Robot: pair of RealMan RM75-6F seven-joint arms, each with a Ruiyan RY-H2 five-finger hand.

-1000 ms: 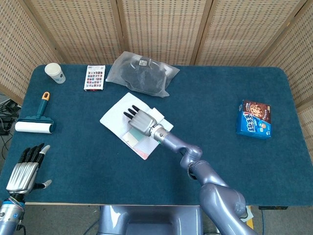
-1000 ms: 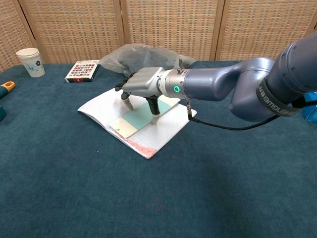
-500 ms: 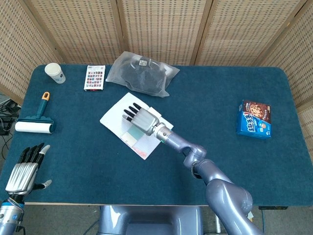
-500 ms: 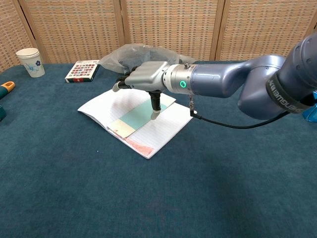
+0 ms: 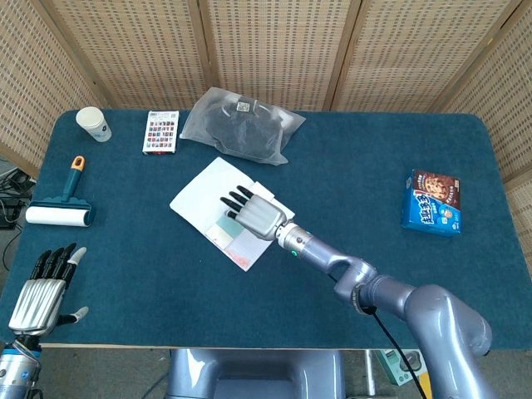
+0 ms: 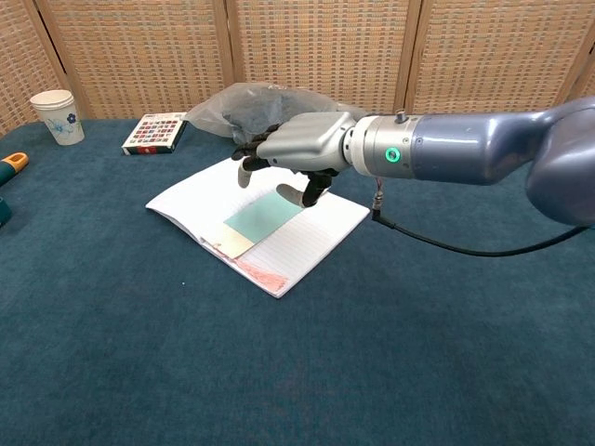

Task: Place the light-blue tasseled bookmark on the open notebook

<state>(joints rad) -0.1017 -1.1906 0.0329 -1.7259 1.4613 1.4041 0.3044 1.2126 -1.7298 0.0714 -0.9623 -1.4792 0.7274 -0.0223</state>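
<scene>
The light-blue bookmark (image 6: 263, 216) lies flat on the open notebook (image 6: 209, 197), its pale end and pinkish tassel (image 6: 263, 274) toward the notebook's near edge. In the head view the bookmark (image 5: 229, 225) shows just beside my right hand (image 5: 255, 213). My right hand (image 6: 299, 150) hovers above the bookmark with fingers half curled, holding nothing and clear of the page. My left hand (image 5: 41, 291) rests open at the table's near left corner.
A clear plastic bag (image 5: 241, 124) with a dark item lies behind the notebook. A card box (image 5: 160, 131), a paper cup (image 5: 94, 124) and a lint roller (image 5: 63, 206) are at the left. A blue snack box (image 5: 434, 203) sits far right.
My right hand has lifted off the bookmark and drawn back toward the right, leaving the bookmark on the notebook. The left hand stayed put.
</scene>
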